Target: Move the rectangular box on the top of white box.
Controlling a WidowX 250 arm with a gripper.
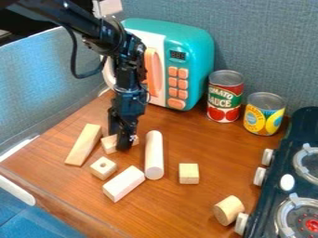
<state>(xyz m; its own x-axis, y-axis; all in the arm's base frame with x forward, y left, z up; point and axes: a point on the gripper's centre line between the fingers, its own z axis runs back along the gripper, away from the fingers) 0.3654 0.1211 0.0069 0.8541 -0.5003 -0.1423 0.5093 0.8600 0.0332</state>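
Observation:
The black gripper (123, 141) hangs down from the upper left, low over the wooden table (180, 204). Right at its lower end lies a small rectangular wooden block (109, 144), partly hidden behind the gripper; parts of the block show on both sides of it. Whether the block is held cannot be made out. A paler, whitish rectangular block (123, 183) lies flat nearer the camera, with nothing on top of it.
Around these lie a long wooden piece (83, 145), a block with a hole (103, 168), a long cylinder (154, 155), a cube (188, 173) and a short cylinder (228, 210). Behind stand a toy microwave (202, 51) and two cans (225, 96); a stove (286, 181) is right.

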